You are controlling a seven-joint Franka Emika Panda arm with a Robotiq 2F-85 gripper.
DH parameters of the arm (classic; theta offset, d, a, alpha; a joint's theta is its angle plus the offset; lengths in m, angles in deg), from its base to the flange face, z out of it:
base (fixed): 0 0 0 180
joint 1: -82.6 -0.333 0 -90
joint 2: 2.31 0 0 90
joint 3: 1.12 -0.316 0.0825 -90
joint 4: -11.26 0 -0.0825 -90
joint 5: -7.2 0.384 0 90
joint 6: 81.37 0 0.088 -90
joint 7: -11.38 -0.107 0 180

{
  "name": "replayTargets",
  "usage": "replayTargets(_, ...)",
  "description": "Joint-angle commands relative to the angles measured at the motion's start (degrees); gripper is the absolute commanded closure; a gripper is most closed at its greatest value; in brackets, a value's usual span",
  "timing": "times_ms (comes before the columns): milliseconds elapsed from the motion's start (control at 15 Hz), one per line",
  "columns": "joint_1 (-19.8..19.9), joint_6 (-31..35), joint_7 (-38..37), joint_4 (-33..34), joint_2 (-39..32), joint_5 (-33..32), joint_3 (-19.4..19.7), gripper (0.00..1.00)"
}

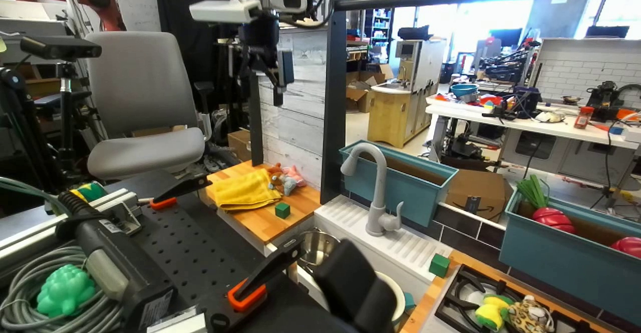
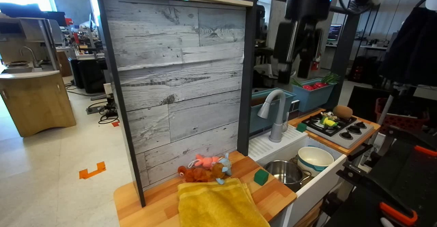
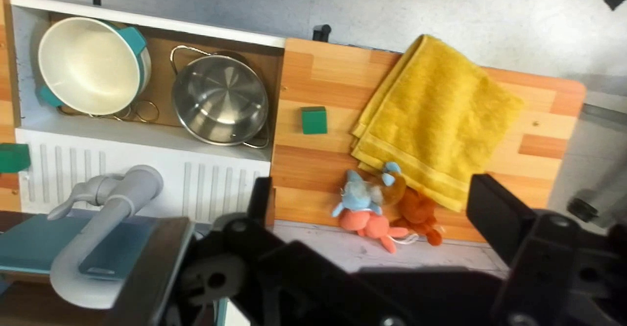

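Toys (image 3: 359,198), small and plush, in blue-grey, pink, brown and rusty orange, lie bunched at the back of a wooden counter (image 3: 313,169), close to the foot of a whitewashed plank panel (image 2: 184,66). In both exterior views the gripper (image 2: 294,72) hangs well above the counter, its fingers pointing down and spread wide, with nothing held between them; in the wrist view the bunch shows through the gap, far below the fingertips. A yellow towel (image 3: 436,120), folded with its layers slightly offset, lies beside the toys, its edge meeting at least the brown one. On the bare wood toward the sink (image 3: 122,135) sits a green cube (image 3: 314,121), apart from both towel and toys.

In the sink, side by side, stand a steel pot (image 3: 220,98) with wire handles, nearer the counter, and a cream pot (image 3: 88,66) with teal handles. A grey faucet (image 1: 379,193) arches up from the white ledge (image 3: 176,174) behind them, and a teal planter (image 1: 415,193) stands beyond it. A second green cube (image 3: 13,158) rests where that ledge meets the wood by the stove (image 2: 358,136); on the stove's black grate (image 2: 311,121) lie a yellow-and-green toy (image 1: 492,312) and a spotted toy (image 1: 530,315).
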Motion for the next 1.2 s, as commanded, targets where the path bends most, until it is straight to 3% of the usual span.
replayTargets(0,-1.1,3.6,-7.2,8.4,-15.1,-10.2,2.7,0.0)
replayTargets(67,0.1,2.5,-4.1,2.7,-7.7,-6.1,0.9,0.0)
replayTargets(200,0.0,3.4,-4.6,4.2,-11.6,-6.6,1.3,0.0)
replayTargets(400,0.0,3.3,-4.6,4.0,-10.0,-6.6,1.1,0.0)
replayTargets(467,0.1,7.0,-5.6,3.4,-10.6,-6.1,1.2,0.0)
replayTargets(800,-4.0,15.9,-15.6,9.5,-23.8,-10.4,7.1,0.0)
replayTargets(1133,-4.8,18.2,-13.3,17.6,-37.1,-7.0,7.3,0.0)
